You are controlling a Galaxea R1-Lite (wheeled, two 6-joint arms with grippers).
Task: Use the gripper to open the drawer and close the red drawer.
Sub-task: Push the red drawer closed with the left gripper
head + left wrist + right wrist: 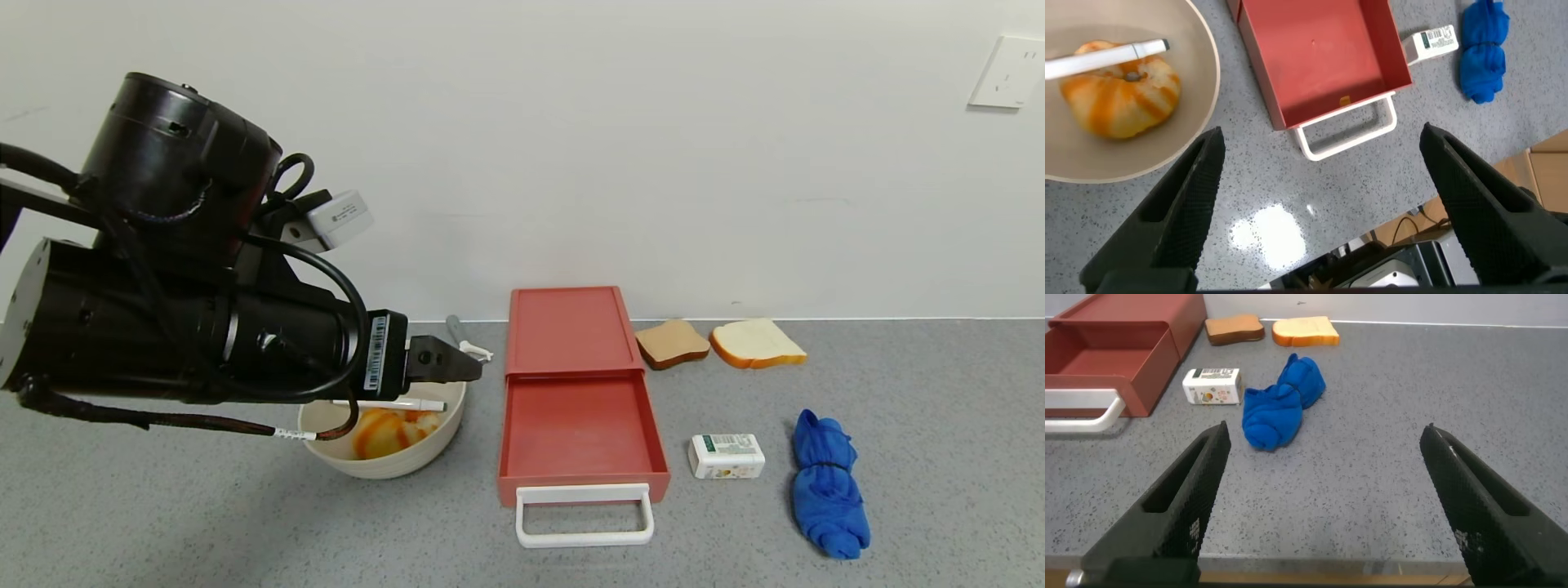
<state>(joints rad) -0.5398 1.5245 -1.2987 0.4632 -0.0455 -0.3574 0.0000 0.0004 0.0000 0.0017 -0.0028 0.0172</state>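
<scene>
Resting on speckled grey countertop (245,531), red drawer (578,429) open, white wall behind, both grippers' fingers spread.

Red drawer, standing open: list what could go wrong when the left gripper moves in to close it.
1. The left gripper hangs open above the bowl, off to the side of the drawer. A low sweep across could clip the bowl's rim or the pen lying inside it.
2. The white handle is a thin loop; an off-centre push may skew the tray in its case.
3. The small box sits close beside the drawer front and could get nudged.
</scene>
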